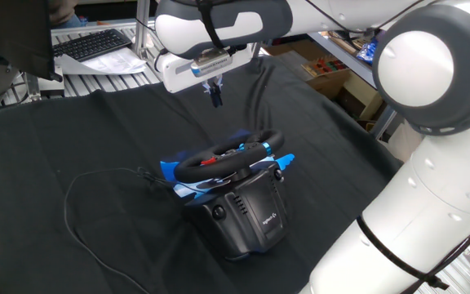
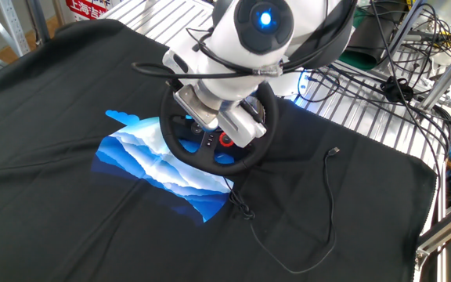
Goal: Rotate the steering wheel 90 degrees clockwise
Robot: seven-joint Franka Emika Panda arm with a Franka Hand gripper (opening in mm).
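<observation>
End effector (image 1: pixel 215 95), fingers nearly together and empty, hovers above the steering wheel (image 1: pixel 228 158); approach step, next descend and grip the rim.

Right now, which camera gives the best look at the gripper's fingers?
The view looking across the wheel's base: the gripper hangs clear above the steering wheel, its fingers close together, holding nothing. In the other fixed view the arm's own body hides the fingers, in front of the wheel.

light: bright, even overhead | shadows: soft | glare: white arm shell (image 1: pixel 419 69) | focus: sharp, no blur
</observation>
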